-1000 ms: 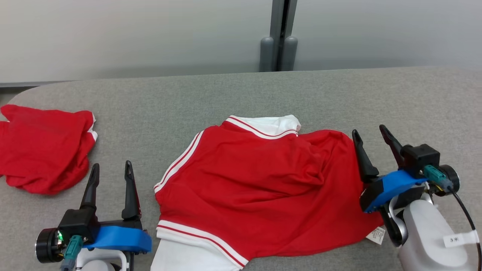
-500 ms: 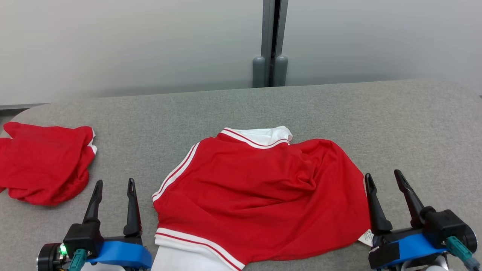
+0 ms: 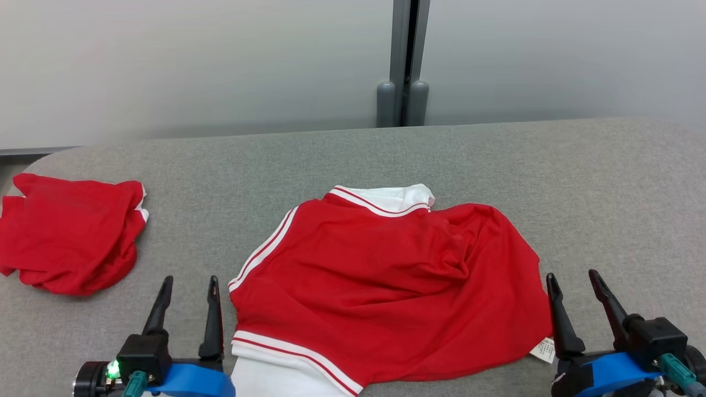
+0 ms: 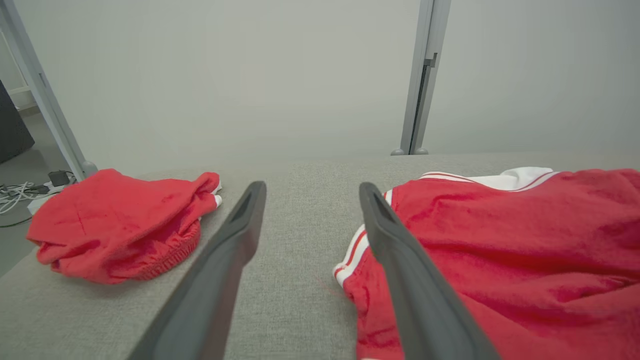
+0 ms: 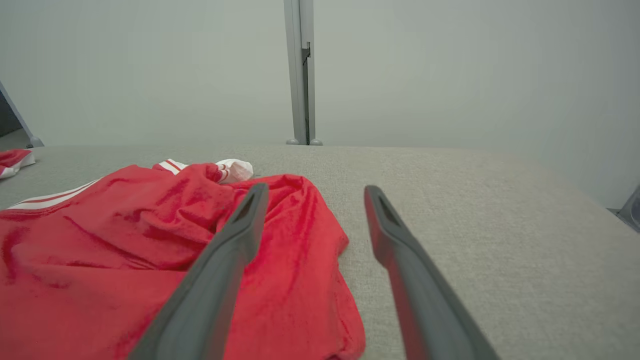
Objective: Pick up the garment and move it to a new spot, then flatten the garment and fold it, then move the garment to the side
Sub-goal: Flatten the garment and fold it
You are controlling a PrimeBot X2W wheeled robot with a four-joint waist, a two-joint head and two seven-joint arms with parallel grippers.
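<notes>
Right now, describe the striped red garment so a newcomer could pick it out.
On the grey fabric table, look centre, between the left gripper and right gripper. The wide, rumpled red cloth garment lies there. Unlike the smaller crumpled red bundle at the table's left end, it shows long white stripes and a white label.

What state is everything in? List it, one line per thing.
Red jersey garment with white striped trim: spread out but wrinkled, unfolded, lying on the grey fabric-covered table.
Plain red cloth garment: bunched in a heap at the table's left end.
Left fingers: open, empty, beside the striped garment.
Right fingers: open, empty, beside its other edge.
</notes>
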